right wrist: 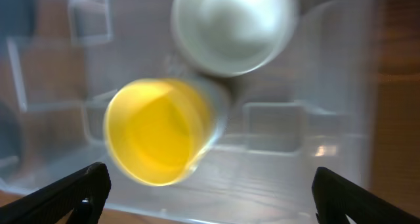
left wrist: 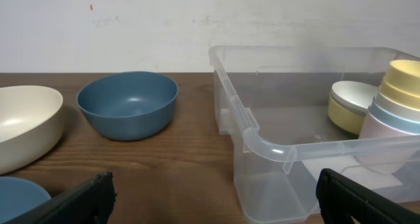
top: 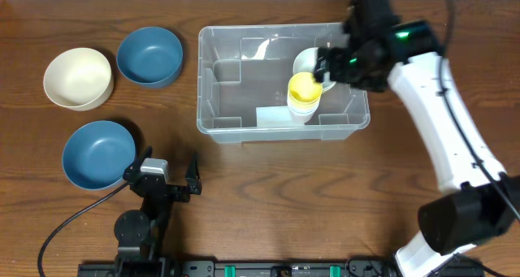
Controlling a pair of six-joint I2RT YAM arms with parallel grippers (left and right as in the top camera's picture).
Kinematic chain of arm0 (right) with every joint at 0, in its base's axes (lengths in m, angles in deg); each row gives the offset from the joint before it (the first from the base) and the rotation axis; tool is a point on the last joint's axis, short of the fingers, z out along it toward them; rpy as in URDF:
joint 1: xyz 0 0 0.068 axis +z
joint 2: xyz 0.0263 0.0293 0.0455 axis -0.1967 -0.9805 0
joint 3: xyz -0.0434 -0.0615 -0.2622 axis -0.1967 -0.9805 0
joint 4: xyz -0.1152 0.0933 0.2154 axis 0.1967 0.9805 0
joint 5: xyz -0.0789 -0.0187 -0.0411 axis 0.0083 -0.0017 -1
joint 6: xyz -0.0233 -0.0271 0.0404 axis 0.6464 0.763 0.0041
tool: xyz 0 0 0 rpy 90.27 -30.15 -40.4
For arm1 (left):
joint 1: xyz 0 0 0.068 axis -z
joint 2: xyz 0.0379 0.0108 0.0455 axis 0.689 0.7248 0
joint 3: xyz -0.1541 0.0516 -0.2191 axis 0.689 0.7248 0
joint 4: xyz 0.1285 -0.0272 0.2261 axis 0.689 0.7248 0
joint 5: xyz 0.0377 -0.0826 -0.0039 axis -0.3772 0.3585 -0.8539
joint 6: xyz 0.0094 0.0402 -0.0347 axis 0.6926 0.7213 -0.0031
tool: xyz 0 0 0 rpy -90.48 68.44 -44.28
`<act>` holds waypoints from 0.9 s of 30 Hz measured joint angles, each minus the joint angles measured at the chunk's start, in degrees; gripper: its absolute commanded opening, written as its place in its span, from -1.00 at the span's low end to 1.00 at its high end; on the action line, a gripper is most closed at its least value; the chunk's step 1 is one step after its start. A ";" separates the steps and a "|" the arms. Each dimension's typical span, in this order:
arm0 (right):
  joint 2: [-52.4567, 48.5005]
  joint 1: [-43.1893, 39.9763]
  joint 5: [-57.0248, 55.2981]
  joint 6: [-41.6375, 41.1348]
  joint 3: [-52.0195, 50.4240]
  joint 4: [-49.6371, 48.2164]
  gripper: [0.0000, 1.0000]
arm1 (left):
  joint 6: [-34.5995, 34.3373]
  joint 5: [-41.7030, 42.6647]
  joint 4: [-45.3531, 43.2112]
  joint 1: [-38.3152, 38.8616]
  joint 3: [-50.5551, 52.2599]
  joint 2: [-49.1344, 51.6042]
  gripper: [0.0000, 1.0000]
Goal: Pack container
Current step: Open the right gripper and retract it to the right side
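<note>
The clear container (top: 244, 30) stands at the table's middle back. Inside it are a stack of cups with a yellow one on top (top: 305, 94) and a pale bowl (top: 307, 61). My right gripper (top: 337, 64) hovers open and empty over the container's right part. In the right wrist view (right wrist: 210, 198) its fingers spread wide above the yellow cup (right wrist: 157, 132) and the pale bowl (right wrist: 233, 27). My left gripper (top: 175, 183) is open and empty near the front edge. Its view (left wrist: 216, 204) faces the container's corner (left wrist: 262, 145).
A cream bowl (top: 77, 78) and a blue bowl (top: 149, 55) sit at the back left, and a second blue bowl (top: 99, 153) at the front left. The left wrist view shows the blue bowl (left wrist: 128, 104) and the cream bowl (left wrist: 23, 125).
</note>
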 measured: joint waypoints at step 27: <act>2.25 -30.45 -14.25 -0.22 1.38 2.54 0.98 | 0.00 0.00 -0.02 0.00 -0.02 0.00 0.96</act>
